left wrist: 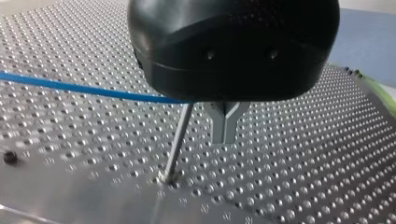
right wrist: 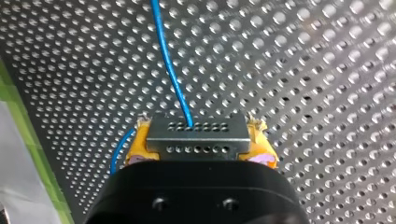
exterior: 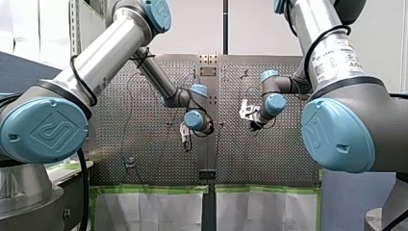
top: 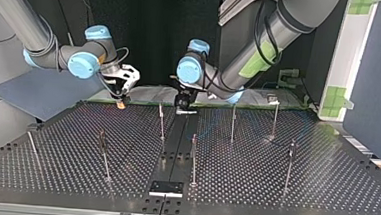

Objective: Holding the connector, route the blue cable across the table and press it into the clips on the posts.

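The routing is looking barely begun: across the tabletop [top: 298, 194] the posts [top: 194, 158] are standing bare as far as the top view shows, with no clip visibly holding cable. My right fingers [right wrist: 260, 143], yellow-padded, are clamping the connector [right wrist: 196, 138] at the top view's upper left, and the blue cable [right wrist: 170, 70] is trailing from it. My left fingers [left wrist: 219, 123] are meeting at their tips beside a post [left wrist: 180, 135], low at the top view's upper centre. The cable is passing behind their housing; whether it is pinched I cannot tell.
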